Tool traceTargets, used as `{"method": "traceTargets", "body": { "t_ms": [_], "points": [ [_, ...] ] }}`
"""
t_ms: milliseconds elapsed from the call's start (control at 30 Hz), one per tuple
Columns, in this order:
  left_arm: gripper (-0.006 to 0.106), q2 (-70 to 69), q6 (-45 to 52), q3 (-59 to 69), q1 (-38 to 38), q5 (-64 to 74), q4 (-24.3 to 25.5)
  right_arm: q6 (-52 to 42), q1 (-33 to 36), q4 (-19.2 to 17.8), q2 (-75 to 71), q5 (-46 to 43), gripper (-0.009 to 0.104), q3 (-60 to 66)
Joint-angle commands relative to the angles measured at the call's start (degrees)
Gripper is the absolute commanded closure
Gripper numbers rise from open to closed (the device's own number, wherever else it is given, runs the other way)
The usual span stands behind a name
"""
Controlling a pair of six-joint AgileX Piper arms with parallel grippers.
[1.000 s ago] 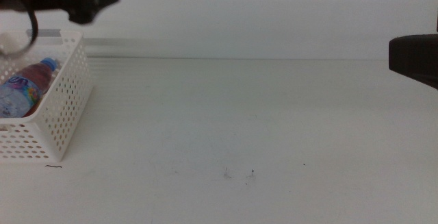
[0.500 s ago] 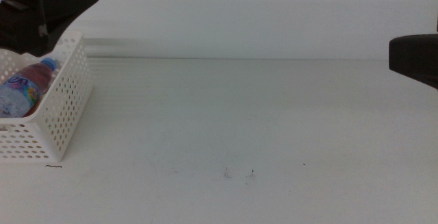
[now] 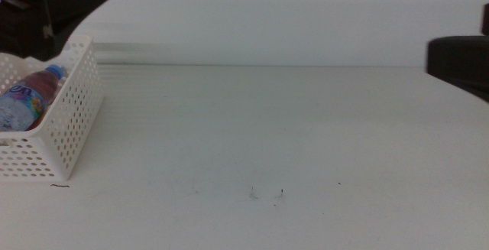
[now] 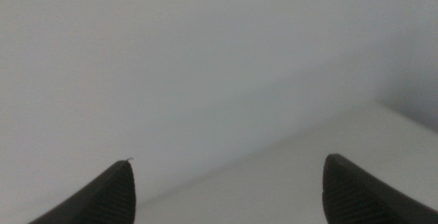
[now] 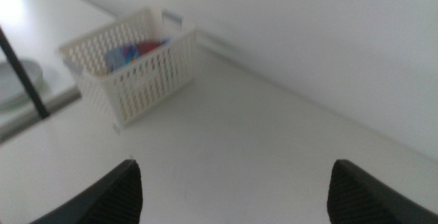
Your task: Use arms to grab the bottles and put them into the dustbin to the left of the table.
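From the middle view we look forward and down over the table [image 3: 267, 128]. Our right wrist view looks across it, sharing the dustbin [image 5: 147, 73]; our left wrist view faces blank wall.

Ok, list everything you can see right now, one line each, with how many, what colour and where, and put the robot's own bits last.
Dustbin: one, white with hole-dotted sides, at the left edge of the table.
Bottle: one, clear with a blue cap and a colourful label, lying inside the dustbin; the right wrist view shows something red in there too, too blurred to name.
Table: one, white with a few tiny dark specks, no bottles left on its visible top.
Left gripper: one, dark, open and holding nothing, up above the dustbin.
Right gripper: one, dark, open and holding nothing, at the right side, looking across the table toward the dustbin.
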Motion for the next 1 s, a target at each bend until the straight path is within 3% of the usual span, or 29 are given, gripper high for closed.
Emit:
{"method": "traceTargets", "body": {
  "t_ms": [0, 67, 133, 167, 200, 300, 367, 667, 800, 967],
  "points": [
    [0.007, -1.79, -0.08, 1.62, 0.50, -4.72, -1.59, -0.17, -0.52, 0.66, -0.98, -10.03, 0.007, 4.99],
    [0.007, -4.23, -0.08, 6.22, 2.63, -11.17, -3.17, -0.17, -1.24, 5.13, -2.48, -22.96, 0.007, 13.20],
    [0.007, -7.44, -0.08, 12.03, 5.55, -15.12, -1.39, -0.17, -3.00, 10.07, -3.15, -31.89, 0.007, 20.82],
    [0.007, -9.49, -0.08, 15.10, 7.34, -16.07, 0.48, -0.17, -4.36, 10.35, -3.59, -35.91, 0.007, 24.82],
    [0.007, -11.34, -0.08, 17.54, 8.74, -16.21, 1.81, -0.17, -5.90, 9.35, -3.59, -38.72, 0.007, 28.61],
    [0.007, -19.15, -0.08, 25.91, 12.57, -15.82, 3.02, -0.17, -11.22, 1.17, -5.57, -45.61, 0.007, 37.81],
    [0.007, -24.63, -0.08, 31.57, 13.73, -15.82, 2.85, -0.17, -15.52, -0.83, -8.78, -46.31, 0.007, 43.37],
    [0.007, -44.92, -0.08, 50.57, 13.91, -15.70, 2.61, -0.17, -36.81, -0.83, -32.09, -41.91, 0.007, 55.60],
    [0.007, -45.07, -0.08, 55.58, 13.91, -18.97, 1.69, -0.17, -41.60, -3.69, -38.94, -38.22, 0.007, 57.63],
    [0.007, -45.07, -0.08, 57.35, 14.43, -18.21, 3.31, -0.17, -42.63, -3.79, -44.43, -38.37, 0.007, 62.71]
  ]
}}
